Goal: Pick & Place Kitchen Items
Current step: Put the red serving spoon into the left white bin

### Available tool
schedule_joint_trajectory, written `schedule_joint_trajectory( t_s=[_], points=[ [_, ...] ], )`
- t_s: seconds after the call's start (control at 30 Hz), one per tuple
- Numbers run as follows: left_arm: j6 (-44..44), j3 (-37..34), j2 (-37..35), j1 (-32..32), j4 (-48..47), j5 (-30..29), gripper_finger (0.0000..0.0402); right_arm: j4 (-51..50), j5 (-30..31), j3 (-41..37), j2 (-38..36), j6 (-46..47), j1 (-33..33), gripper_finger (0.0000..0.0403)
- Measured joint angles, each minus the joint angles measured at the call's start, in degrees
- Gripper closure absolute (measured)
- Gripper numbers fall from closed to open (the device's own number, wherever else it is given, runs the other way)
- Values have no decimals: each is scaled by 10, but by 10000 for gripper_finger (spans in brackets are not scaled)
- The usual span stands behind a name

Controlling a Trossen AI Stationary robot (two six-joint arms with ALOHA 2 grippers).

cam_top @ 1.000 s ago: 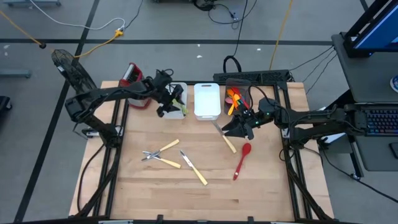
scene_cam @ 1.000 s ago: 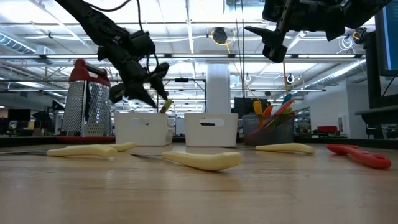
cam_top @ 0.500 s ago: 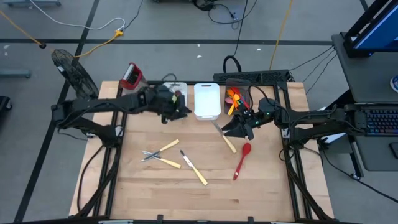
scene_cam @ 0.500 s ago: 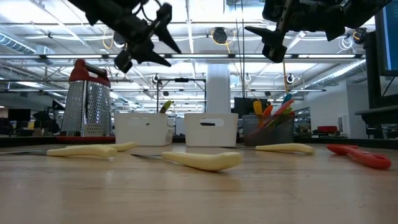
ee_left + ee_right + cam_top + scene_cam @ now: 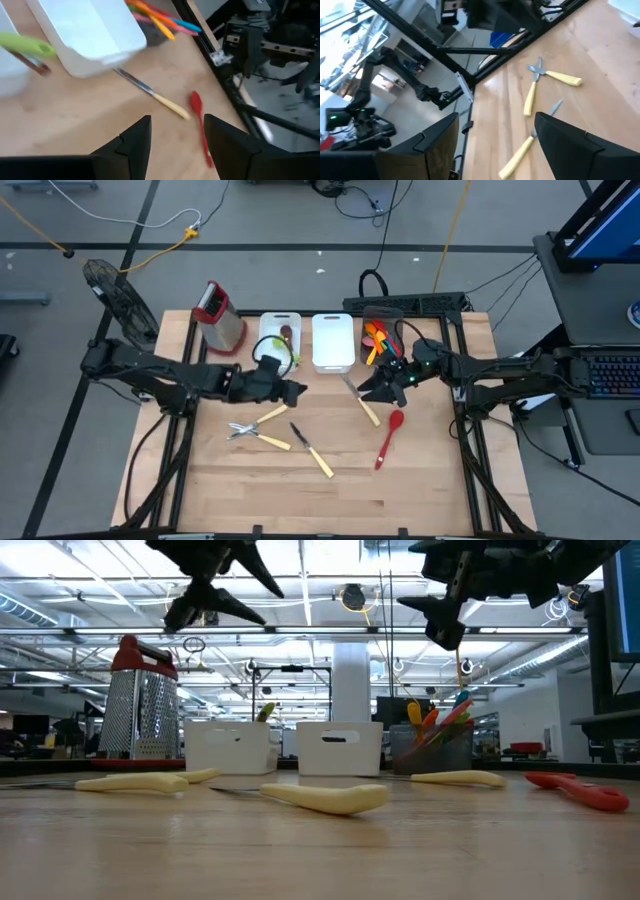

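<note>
Landmark: middle white bin (image 5: pixel 333 341).

Left gripper (image 5: pixel 293 391) is carried high, in front of the left white bin (image 5: pixel 280 340) and to the left of the landmark. Fingers (image 5: pixel 131 142) are parted with only bare table seen between them; nothing is held. A green-handled utensil (image 5: pixel 287 346) is seen lying in the left bin, beside a wooden-handled piece. The height is judged to be for clearing the bins while crossing toward the loose items.

Right gripper (image 5: pixel 383 385) is held off the table, in front of and to the right of the landmark, near the dark bin (image 5: pixel 381 330). Its jaws are spread wide and empty. It is judged to be waiting, or poised for the knife below it.

Items already sorted: orange, pink and blue pieces (image 5: pixel 374 341) are stacked in the dark bin, directly right of the landmark. The landmark bin itself looks empty.

Items left on the table, all in front of the landmark:
- yellow-handled knife (image 5: pixel 361 402), just in front and slightly right, blade toward the bin;
- red spoon (image 5: pixel 389 436), farther front-right, near the knife but apart;
- two yellow-handled knives (image 5: pixel 256 428), front-left, crossed;
- another knife (image 5: pixel 311 449), in front, beside the pair.

Grater (image 5: pixel 217 315) is stood upright, left of both white bins; not part of the sorting.

Task judged about half done: five items remain loose.
</note>
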Motion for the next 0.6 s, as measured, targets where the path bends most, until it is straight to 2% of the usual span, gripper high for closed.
schedule_joint_trajectory(
  t_s=[0.07,0.17,0.27,0.43,0.6],
  points=[
    [24,0,-7,-14,-14,-26,215,-8,33,0,0,-2,9,149],
    [51,0,-22,-32,-52,-34,215,-7,96,0,0,-1,29,149],
    [66,0,-49,-49,-106,-40,215,-13,151,0,0,3,54,149],
    [71,-2,-112,-87,-212,-82,215,-21,229,0,0,2,111,149],
    [100,-56,-213,-131,-195,-118,215,-61,305,0,0,23,163,149]
  ],
)
